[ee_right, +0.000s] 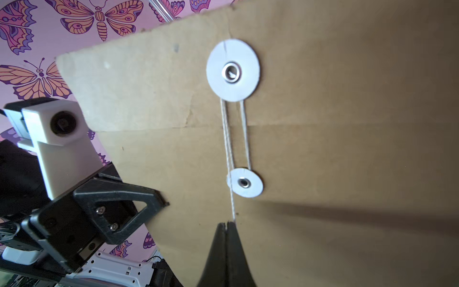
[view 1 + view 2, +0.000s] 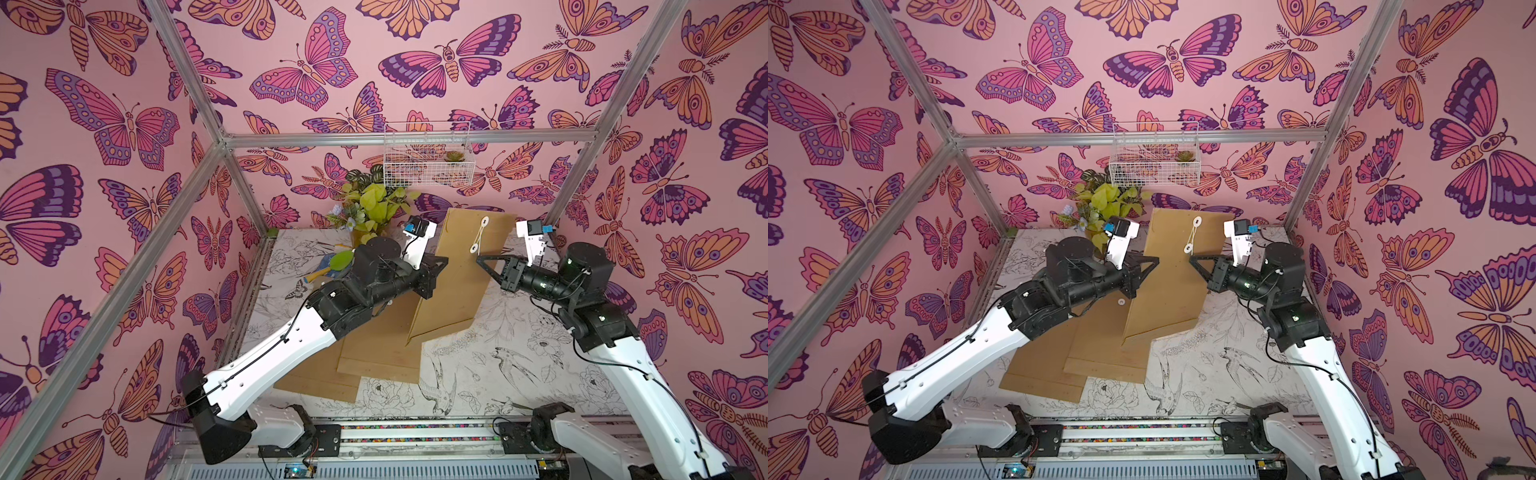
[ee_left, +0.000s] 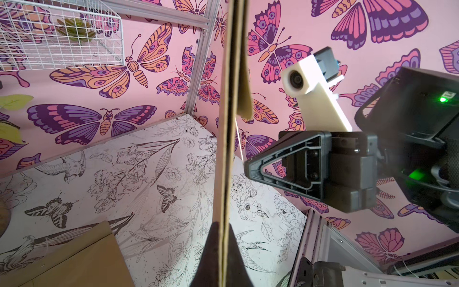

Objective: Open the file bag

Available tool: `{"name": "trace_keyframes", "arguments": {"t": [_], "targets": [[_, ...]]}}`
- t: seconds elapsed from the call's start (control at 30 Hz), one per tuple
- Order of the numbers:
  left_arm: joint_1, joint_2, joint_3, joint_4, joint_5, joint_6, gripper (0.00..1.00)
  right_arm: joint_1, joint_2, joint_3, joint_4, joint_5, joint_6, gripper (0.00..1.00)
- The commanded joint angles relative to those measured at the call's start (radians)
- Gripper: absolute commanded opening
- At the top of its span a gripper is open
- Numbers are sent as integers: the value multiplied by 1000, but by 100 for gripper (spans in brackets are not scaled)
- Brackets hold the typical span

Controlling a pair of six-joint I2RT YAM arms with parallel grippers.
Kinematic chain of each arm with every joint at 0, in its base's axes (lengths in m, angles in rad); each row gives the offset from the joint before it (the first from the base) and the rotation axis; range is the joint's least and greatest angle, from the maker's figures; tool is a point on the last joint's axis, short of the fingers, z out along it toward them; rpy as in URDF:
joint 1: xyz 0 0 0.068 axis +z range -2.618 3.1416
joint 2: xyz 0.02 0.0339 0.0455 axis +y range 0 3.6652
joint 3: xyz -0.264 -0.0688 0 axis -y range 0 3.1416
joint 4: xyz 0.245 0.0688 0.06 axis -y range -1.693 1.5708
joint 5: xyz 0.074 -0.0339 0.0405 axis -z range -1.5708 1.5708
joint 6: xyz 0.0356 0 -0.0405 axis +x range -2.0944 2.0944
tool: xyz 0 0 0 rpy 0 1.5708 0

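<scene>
We see the file bag (image 2: 461, 266) lifted on edge over the middle of the table (image 2: 498, 374), its top end toward the back wall and its lower end down by the flat brown bags (image 2: 374, 353) lying on the table. We cannot tell whether it touches them.

The left hand (image 2: 444, 262) is pressed together on the bag's side edge. In the left wrist view its fingers (image 3: 216, 248) pinch the thin brown edge between them.

The bag's flap is down. The white string (image 1: 229, 154) runs between the upper disc (image 1: 233, 70) on the flap and the lower disc (image 1: 244, 183) on the body, in more than one strand. One strand leads from the lower disc to the right hand (image 1: 226, 225), whose fingers are pressed together on it. In both top views that hand sits just beside the lower disc, on the bag's face.

Seen edge-on, the bag looks flat and thin, and we cannot see what, if anything, is inside.

On the back wall hangs a white wire basket (image 2: 415, 176) with a small green succulent (image 2: 453, 156) at one end. The rest of it is hard to read through the mesh. Below it, at the back edge of the table, stands a leafy plant (image 2: 374, 203).
</scene>
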State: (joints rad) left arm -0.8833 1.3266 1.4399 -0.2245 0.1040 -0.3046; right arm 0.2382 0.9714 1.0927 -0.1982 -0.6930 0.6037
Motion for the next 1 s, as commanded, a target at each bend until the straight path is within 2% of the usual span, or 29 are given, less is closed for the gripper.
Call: {"name": "trace_keyframes", "arguments": {"t": [0.0,0.53,0.83,0.97], "targets": [[-2,-34,-27,44,-19,-8,0,7,-20,-20,-1,14,-12,0],[-1,-106,-86,80,-2,-12,0,8,-28,-69,-32,43,-21,0],[-2,-175,-155,65,45,-42,0,8,-64,-62,-98,142,-43,0],[-2,-202,-189,42,29,-32,0,7,-60,-34,-132,181,-78,0]]}}
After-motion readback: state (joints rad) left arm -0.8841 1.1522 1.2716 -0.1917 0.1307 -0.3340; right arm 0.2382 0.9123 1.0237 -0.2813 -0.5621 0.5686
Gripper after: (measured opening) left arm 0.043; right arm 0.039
